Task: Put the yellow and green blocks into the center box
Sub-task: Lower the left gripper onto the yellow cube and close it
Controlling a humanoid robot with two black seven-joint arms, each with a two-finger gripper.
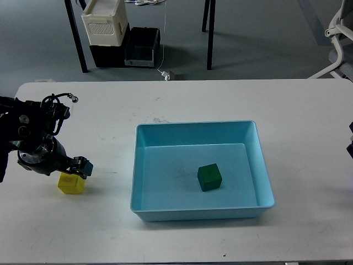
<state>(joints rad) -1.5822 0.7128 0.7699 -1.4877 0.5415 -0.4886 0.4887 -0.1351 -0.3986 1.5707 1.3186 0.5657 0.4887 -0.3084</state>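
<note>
The yellow block (71,185) lies on the white table (182,102) at the left, outside the box. My left gripper (79,168) hangs right over the block's top and covers its upper edge. Its fingers are dark and seen from above, so I cannot tell whether they are open or shut. The green block (209,177) lies inside the light blue box (148,209) in the middle of the table, slightly right of the box's centre. Only the dark tips of my right gripper show at the right edge, and the rest of the arm is out of view.
Beyond the table's far edge, a white crate (105,22) and black bins (140,47) stand on the floor among table legs. A white office chair (337,38) stands at the far right.
</note>
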